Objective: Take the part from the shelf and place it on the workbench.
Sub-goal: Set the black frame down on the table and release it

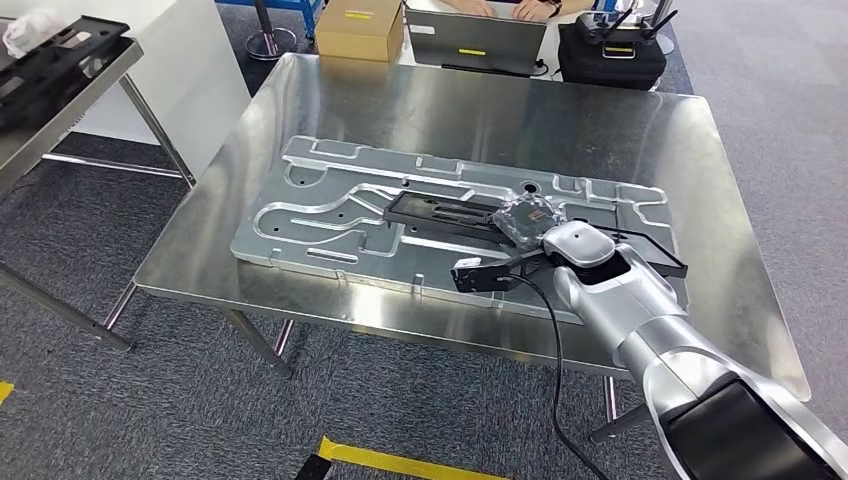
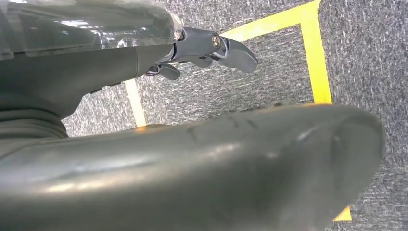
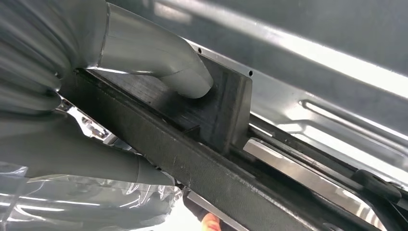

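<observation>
A shiny metal bench (image 1: 300, 110) stands on grey carpet, seen from above by the robot. On the bench lies a large, flat silver plate (image 1: 310, 215) with raised channels and grooves. A long black plastic part (image 1: 430, 212) lies across this plate, running from the plate's middle toward its right end.

The robot's silver right arm reaches in from the lower right. Its right hand (image 1: 525, 222), wrapped in clear plastic film, sits over the black part near its middle. In the right wrist view, the thick grey thumb (image 3: 159, 57) presses on the top face of the black part (image 3: 202, 144), and the fingers (image 3: 86, 159) curl under its long edge, so the hand is grasping the part. The silver plate (image 3: 337, 130) shows just beyond it.

The left hand (image 2: 202, 50) hangs low beside the robot's body, above carpet marked with yellow tape (image 2: 315, 57). Its dark fingers (image 2: 238, 54) are loosely extended and hold nothing.

At the far side of the bench are a cardboard box (image 1: 360, 28), a laptop (image 1: 475, 40) with a person's hands (image 1: 505, 8) at it, and a black case (image 1: 612, 52). A second table (image 1: 60, 90) stands at the upper left, carrying dark parts.
</observation>
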Robot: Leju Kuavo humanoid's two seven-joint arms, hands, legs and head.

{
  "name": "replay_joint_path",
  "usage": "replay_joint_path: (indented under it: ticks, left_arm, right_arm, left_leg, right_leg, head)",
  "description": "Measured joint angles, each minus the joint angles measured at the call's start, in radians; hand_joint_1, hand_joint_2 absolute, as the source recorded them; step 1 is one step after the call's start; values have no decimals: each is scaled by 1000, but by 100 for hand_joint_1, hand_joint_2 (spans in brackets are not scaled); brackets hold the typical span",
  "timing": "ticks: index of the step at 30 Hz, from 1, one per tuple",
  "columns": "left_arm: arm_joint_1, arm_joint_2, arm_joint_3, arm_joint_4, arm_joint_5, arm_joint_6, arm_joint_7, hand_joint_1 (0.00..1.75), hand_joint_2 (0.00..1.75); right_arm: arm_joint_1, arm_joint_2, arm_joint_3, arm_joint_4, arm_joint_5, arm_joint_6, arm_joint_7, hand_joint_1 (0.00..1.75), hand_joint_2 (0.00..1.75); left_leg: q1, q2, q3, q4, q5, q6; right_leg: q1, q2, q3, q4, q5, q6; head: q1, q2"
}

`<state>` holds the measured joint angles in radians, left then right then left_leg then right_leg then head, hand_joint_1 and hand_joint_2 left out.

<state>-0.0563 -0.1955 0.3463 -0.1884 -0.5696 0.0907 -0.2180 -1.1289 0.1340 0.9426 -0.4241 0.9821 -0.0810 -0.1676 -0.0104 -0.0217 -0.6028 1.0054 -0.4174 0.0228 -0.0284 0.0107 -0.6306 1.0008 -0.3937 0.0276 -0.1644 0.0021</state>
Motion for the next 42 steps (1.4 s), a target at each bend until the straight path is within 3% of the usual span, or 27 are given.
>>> replay_joint_path:
  ticks: [11, 17, 23, 27, 42]
  left_arm:
    - [-2, 2, 3, 0, -6, -14, -21, 0, 0]
    - [-1, 2, 3, 0, -20, 24, -113, 0, 0]
    - [-5, 2, 3, 0, -20, -6, -183, 0, 0]
    - [-8, 2, 2, 0, -29, -10, -177, 0, 175]
    - [-11, 4, -7, 0, -73, -52, -106, 0, 175]
  right_arm:
    - [16, 0, -20, 8, 3, 0, -11, 175, 175]
    - [32, -25, -31, -8, 18, -6, -49, 175, 175]
    - [82, -50, -39, -46, 14, -34, -77, 175, 175]
    - [115, -71, -50, -76, 12, -46, -78, 0, 0]
    - [187, -141, -77, -154, 11, -40, -76, 0, 0]
  left_leg:
    - [1, 1, 0, 0, 1, 0]
    - [1, 1, 0, 0, 2, 1]
    - [0, 2, 0, 0, 2, 1]
    - [0, 2, 1, 0, 2, 1]
    - [0, 2, 1, 0, 6, 1]
  right_leg:
    - [0, 0, -2, 0, 1, 3]
    - [0, 0, -2, 0, 2, 4]
    - [0, 1, -1, 0, 2, 5]
    - [0, 0, -1, 0, 2, 5]
    - [0, 1, -1, 0, 6, 8]
  head:
    - [0, 0]
    - [0, 0]
    - [0, 0]
    - [0, 0]
    - [0, 0]
